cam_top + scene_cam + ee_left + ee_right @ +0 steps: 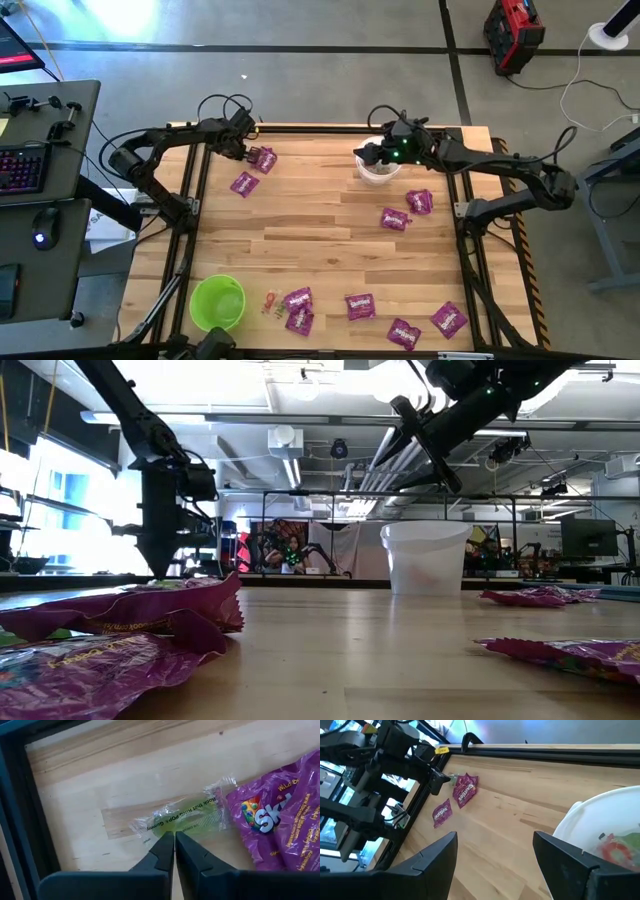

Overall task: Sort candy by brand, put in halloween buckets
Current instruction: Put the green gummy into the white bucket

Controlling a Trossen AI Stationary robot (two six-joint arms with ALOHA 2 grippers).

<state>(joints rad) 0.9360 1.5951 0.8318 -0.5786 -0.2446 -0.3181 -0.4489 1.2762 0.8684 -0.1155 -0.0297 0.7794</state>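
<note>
left claw (174,836) shut, empty, just over green sweet (176,819), wrapper half hidden.

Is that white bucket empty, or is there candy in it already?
Not empty. The right wrist view shows red and green sweets inside the white bucket; how many, cannot tell.
</note>
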